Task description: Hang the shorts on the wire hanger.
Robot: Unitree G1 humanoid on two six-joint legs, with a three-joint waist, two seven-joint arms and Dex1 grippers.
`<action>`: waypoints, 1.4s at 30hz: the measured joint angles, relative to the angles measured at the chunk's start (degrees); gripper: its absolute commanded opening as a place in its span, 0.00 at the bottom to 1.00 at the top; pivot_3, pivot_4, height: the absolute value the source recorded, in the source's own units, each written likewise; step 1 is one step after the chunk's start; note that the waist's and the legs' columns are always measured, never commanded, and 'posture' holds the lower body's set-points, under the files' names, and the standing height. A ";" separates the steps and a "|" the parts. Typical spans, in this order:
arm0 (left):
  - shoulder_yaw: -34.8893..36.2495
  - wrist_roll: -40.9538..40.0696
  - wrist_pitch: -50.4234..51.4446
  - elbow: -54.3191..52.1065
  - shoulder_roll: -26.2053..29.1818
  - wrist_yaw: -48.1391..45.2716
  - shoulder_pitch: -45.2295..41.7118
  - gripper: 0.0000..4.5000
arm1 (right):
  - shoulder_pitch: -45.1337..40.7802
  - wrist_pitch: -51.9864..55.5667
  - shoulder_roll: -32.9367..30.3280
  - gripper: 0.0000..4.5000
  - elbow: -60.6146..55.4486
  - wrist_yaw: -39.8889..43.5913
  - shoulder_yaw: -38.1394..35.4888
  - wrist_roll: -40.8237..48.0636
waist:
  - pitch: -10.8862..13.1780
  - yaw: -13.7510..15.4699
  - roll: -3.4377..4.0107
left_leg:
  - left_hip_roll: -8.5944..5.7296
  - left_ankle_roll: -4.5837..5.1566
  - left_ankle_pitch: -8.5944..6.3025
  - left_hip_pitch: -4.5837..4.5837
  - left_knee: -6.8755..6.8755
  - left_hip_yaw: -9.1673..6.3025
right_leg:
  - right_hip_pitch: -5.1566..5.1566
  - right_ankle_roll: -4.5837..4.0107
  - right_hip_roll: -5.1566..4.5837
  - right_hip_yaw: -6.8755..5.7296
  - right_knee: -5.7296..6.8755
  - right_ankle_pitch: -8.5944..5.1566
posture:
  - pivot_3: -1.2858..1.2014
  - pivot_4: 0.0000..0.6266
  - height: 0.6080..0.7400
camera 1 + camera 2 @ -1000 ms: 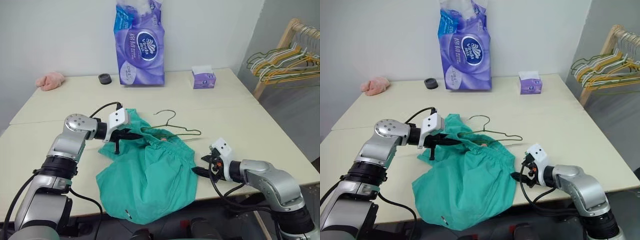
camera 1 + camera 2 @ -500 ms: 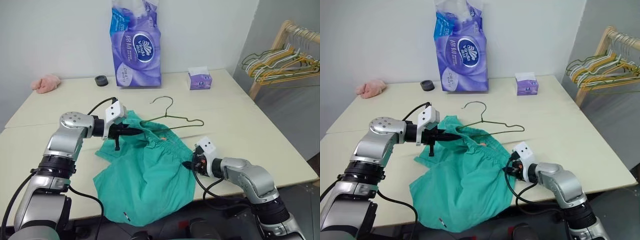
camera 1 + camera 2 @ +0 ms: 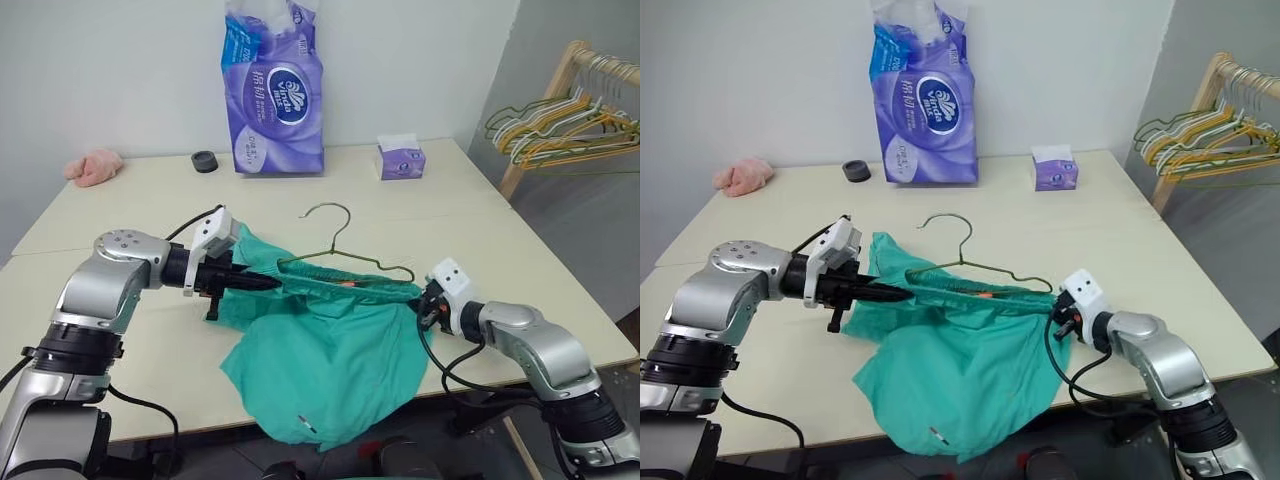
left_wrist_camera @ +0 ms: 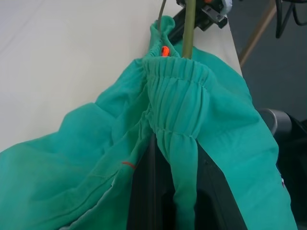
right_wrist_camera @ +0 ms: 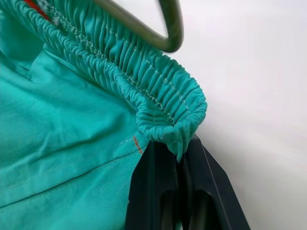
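Found both grippers, left [image 3: 262,283] and right [image 3: 421,303], clamped on opposite waistband ends of shorts [image 3: 330,360], stretched over table [image 3: 480,240] beside hanger [image 3: 345,262]

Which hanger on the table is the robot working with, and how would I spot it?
Start at the big cream table and find the teal-green cloth shorts stretched between the two black grippers. The thin olive-gold wire hanger lies at their gathered waistband, hook pointing toward the wall. It lies alone, unlike the bunched yellow, green and white hangers on the wooden rack.
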 measured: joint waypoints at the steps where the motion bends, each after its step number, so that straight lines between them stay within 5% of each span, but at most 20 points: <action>1: -0.50 0.52 -0.62 0.09 0.04 0.02 0.00 0.00 | 0.16 -0.20 -0.59 0.01 -0.13 0.15 0.00 0.01 | 0.00 0.01 0.00 | 0.00 0.00 0.00 0.00 0.01 0.02 | 0.00 0.00 -0.02 0.02 0.00 0.00 | 0.44 0.02 1.00; 12: -2.96 5.51 -6.86 2.84 1.09 -0.48 0.05 0.00 | 1.54 -0.20 -4.29 0.01 -4.60 1.95 -0.04 0.42 | 0.03 0.04 0.06 | 0.01 0.00 0.00 -0.01 0.00 0.05 | -0.01 0.00 0.01 0.02 -0.01 0.00 | 0.44 0.03 1.00; 23: -4.09 9.84 -12.66 6.79 0.80 1.84 0.24 0.00 | 2.48 -5.99 -17.35 0.01 -7.99 10.24 0.00 0.39 | 0.05 0.05 0.07 | 0.07 0.01 0.00 -0.01 0.00 0.11 | -0.01 0.01 -0.01 0.02 -0.07 -0.01 | 0.44 0.02 1.00; 33: -3.99 10.77 -11.01 2.85 -5.04 9.08 -0.86 0.00 | -10.49 -7.27 -15.90 0.01 -9.10 11.31 9.84 -8.29 | 0.05 -0.10 0.09 | 0.11 0.00 0.00 -0.02 0.00 0.12 | -0.05 0.01 -0.04 0.07 -0.05 -0.01 | 0.43 0.02 1.00; 40: -4.02 11.18 -10.63 0.59 -5.27 10.47 1.13 0.00 | -12.10 -7.28 -15.40 0.01 -8.80 16.56 14.16 -10.15 | 0.05 0.04 0.09 | 0.11 0.00 0.00 -0.03 0.03 0.08 | -0.03 0.01 -0.11 0.05 -0.05 -0.01 | 0.44 0.01 1.00; 42: -4.02 11.27 -10.65 0.51 -5.31 10.95 1.24 0.00 | -12.07 -7.78 -15.77 0.12 -8.79 17.46 14.18 -10.48 | 0.05 0.02 0.09 | 0.11 0.00 0.00 -0.03 0.02 0.10 | -0.03 0.01 -0.11 0.08 -0.05 -0.01 | 0.44 0.01 1.00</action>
